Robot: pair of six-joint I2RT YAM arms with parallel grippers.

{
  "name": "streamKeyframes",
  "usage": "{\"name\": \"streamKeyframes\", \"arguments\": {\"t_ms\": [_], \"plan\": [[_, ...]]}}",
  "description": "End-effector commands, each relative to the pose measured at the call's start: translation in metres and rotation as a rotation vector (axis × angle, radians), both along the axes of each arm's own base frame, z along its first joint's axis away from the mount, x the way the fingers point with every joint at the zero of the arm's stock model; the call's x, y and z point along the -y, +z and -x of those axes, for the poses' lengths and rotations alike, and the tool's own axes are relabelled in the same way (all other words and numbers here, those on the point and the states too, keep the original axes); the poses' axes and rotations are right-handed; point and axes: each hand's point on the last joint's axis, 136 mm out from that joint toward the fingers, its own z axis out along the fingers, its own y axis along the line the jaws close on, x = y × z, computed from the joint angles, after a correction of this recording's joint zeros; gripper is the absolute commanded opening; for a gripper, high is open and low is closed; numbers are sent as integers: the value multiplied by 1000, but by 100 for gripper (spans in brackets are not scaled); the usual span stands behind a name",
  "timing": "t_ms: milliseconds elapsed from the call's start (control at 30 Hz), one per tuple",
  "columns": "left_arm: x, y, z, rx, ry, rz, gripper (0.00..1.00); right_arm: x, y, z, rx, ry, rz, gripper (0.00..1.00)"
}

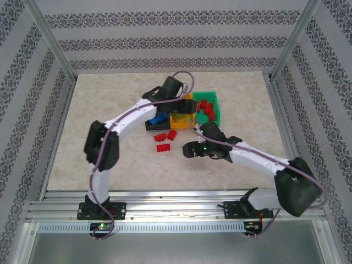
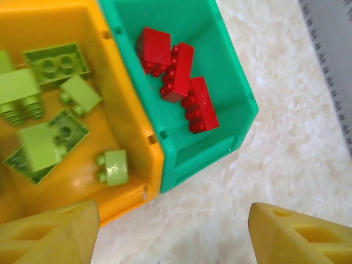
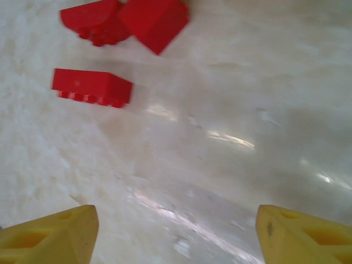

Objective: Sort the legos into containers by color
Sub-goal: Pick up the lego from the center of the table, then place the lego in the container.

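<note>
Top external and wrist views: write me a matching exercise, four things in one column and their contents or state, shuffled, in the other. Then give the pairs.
Column one
1. yellow-orange bin
2. green bin
3. black bin
4. right gripper

Column two
A. holds red legos
B. open above the table, near loose red legos
C. holds blue legos
D. holds lime green legos

Pairs: 1-D, 2-A, 3-C, 4-B.
</note>
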Motion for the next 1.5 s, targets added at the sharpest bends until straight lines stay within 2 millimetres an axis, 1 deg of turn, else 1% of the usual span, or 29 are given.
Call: {"name": "streamKeyframes", "arguments": {"t_ms": [0, 67, 133, 167, 200, 300, 400, 467, 567, 733, 833, 867, 967, 1033, 1100, 1133, 1233, 1300, 1333, 1467], "plan": [[-36, 16, -3, 74, 99, 98, 71, -36, 8, -14, 51, 59, -16, 81], [-59, 13, 10, 56, 137, 143, 71, -54, 1, -14, 45, 109, 5, 83], [-81, 9, 22, 39, 178, 176, 71, -67, -5, -16, 41, 136, 38, 86], [-93, 7, 29, 39, 199, 179, 71, -73, -9, -17, 42, 147, 56, 95], [-105, 5, 35, 38, 220, 173, 71, -77, -13, -20, 37, 152, 74, 97], [-132, 1, 53, 39, 265, 154, 71, -88, -25, -23, 6, 165, 100, 97], [-151, -6, 67, 31, 297, 141, 71, -99, -37, -23, -16, 174, 124, 98], [-160, -11, 76, 23, 311, 136, 71, -106, -42, -25, -20, 179, 136, 98], [-167, -20, 89, 12, 318, 121, 71, -113, -46, -30, -8, 178, 162, 97], [-176, -37, 108, -11, 345, 115, 71, -121, -53, -39, 0, 169, 217, 88], [-178, -44, 117, -28, 352, 120, 72, -119, -59, -42, 19, 164, 299, 84], [-179, -48, 119, -35, 355, 119, 72, -118, -61, -42, 21, 166, 321, 81], [-182, -54, 126, -45, 362, 114, 72, -117, -64, -42, 20, 168, 340, 68], [-184, -57, 129, -48, 366, 110, 72, -114, -62, -42, 29, 162, 341, 62], [-185, -60, 132, -52, 370, 107, 72, -111, -54, -41, 47, 160, 333, 60], [-186, -61, 133, -56, 373, 104, 72, -108, -48, -40, 59, 158, 327, 60], [-185, -66, 134, -69, 369, 102, 72, -97, -22, -43, 109, 132, 290, 60], [-183, -70, 134, -83, 363, 110, 72, -83, -1, -51, 129, 91, 236, 60], [-181, -71, 133, -87, 358, 115, 72, -73, 9, -58, 141, 62, 213, 60], [-174, -77, 130, -110, 345, 143, 72, -20, 47, -95, 207, -81, 145, 61]]}}
